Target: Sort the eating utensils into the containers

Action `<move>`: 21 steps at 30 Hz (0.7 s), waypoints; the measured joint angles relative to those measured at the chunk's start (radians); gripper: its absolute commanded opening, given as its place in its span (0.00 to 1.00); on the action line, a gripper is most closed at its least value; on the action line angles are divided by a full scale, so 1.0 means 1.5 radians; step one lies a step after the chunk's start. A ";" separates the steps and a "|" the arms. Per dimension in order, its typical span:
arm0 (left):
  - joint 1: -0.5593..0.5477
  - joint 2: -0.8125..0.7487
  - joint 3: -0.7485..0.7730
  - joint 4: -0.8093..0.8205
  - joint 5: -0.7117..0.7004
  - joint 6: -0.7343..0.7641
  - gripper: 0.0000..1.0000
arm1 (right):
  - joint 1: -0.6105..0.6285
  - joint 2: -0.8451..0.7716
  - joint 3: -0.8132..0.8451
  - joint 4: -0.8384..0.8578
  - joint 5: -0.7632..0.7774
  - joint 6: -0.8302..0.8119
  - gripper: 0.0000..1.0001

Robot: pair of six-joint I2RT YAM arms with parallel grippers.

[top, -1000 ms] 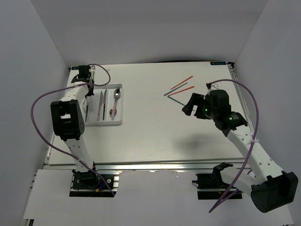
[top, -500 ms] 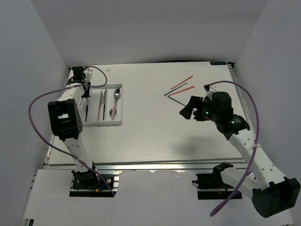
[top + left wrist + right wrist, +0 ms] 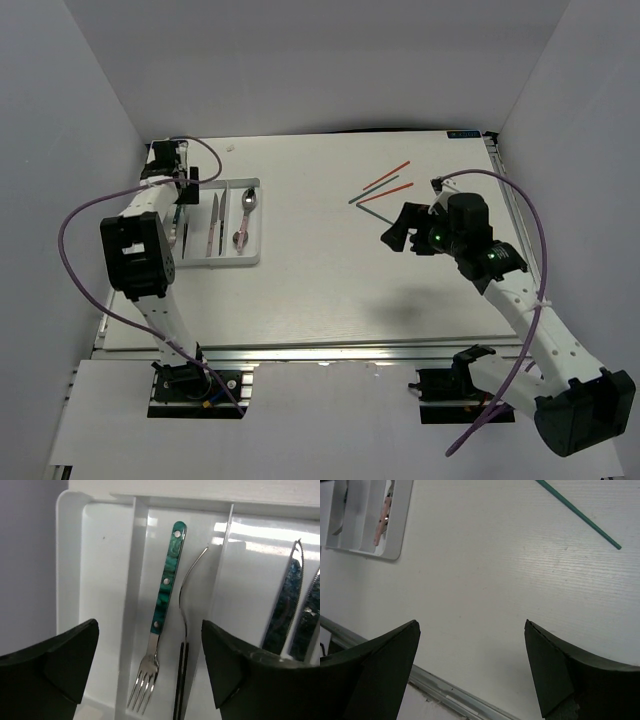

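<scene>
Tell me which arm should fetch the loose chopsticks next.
Right. The right gripper hangs with open jaws close to the chopsticks, while the left gripper is far off on the other side, over the tray, jaws open above a fork.

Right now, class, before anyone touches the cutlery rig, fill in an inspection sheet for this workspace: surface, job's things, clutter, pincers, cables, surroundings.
Surface: white table, faint wood grain.
Job's things: white tray at far left holds a teal-handled fork beside a dark-handled utensil in one slot, knives in the next, then a spoon. Red and teal-green chopsticks lie loose at far right.
Clutter: nothing seen.
Pincers: left pincer open above the fork slot, holding nothing; right pincer open over the table near the chopsticks, holding nothing.
Cables: purple cable loops off the left arm, another off the right.
Surroundings: plain pale walls; metal rail along the near edge.
</scene>
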 measured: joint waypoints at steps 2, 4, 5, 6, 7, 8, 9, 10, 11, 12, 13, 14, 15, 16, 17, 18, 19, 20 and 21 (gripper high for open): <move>0.000 -0.018 0.021 -0.026 -0.012 -0.057 0.98 | 0.000 0.023 0.000 0.015 0.020 -0.013 0.89; 0.000 -0.059 0.028 -0.042 -0.018 -0.121 0.98 | 0.000 0.064 0.006 0.021 0.041 -0.028 0.89; 0.000 -0.090 0.019 -0.048 -0.021 -0.154 0.98 | 0.000 0.098 0.013 0.023 0.051 -0.038 0.89; 0.000 -0.139 -0.002 -0.052 -0.024 -0.193 0.98 | 0.000 0.136 0.024 0.024 0.061 -0.049 0.89; 0.000 -0.185 -0.024 -0.059 -0.026 -0.234 0.98 | 0.000 0.173 0.036 0.024 0.066 -0.061 0.89; 0.001 -0.262 -0.060 -0.063 -0.027 -0.260 0.98 | 0.000 0.217 0.050 0.027 0.073 -0.075 0.89; 0.001 -0.325 -0.092 -0.058 -0.027 -0.286 0.98 | 0.000 0.253 0.062 0.031 0.077 -0.091 0.89; 0.001 -0.389 -0.122 -0.057 -0.026 -0.310 0.98 | 0.000 0.288 0.069 0.045 0.075 -0.112 0.89; 0.001 -0.457 -0.156 -0.057 -0.023 -0.332 0.98 | 0.000 0.319 0.072 0.063 0.072 -0.136 0.89; 0.001 -0.521 -0.189 -0.053 -0.018 -0.350 0.98 | 0.000 0.345 0.075 0.077 0.071 -0.159 0.89; 0.001 -0.585 -0.227 -0.046 -0.011 -0.369 0.98 | 0.000 0.369 0.083 0.079 0.069 -0.179 0.89; 0.001 -0.638 -0.259 -0.045 -0.003 -0.381 0.98 | 0.000 0.398 0.105 0.071 0.066 -0.202 0.88; 0.001 -0.683 -0.290 -0.044 0.009 -0.390 0.98 | 0.000 0.430 0.134 0.067 0.061 -0.222 0.86; -0.001 -0.717 -0.318 -0.047 0.020 -0.398 0.98 | 0.000 0.467 0.176 0.060 0.056 -0.246 0.82; -0.004 -0.739 -0.342 -0.048 0.031 -0.403 0.98 | 0.000 0.503 0.218 0.059 0.052 -0.268 0.76; -0.010 -0.754 -0.369 -0.052 0.047 -0.410 0.98 | 0.000 0.544 0.276 0.030 0.046 -0.291 0.75; -0.017 -0.758 -0.393 -0.056 0.061 -0.413 0.98 | 0.000 0.589 0.339 0.015 0.041 -0.313 0.74; -0.022 -0.758 -0.416 -0.061 0.078 -0.415 0.98 | 0.001 0.627 0.391 0.006 0.038 -0.331 0.72; -0.027 -0.755 -0.433 -0.070 0.090 -0.415 0.98 | 0.001 0.664 0.443 -0.006 0.036 -0.348 0.70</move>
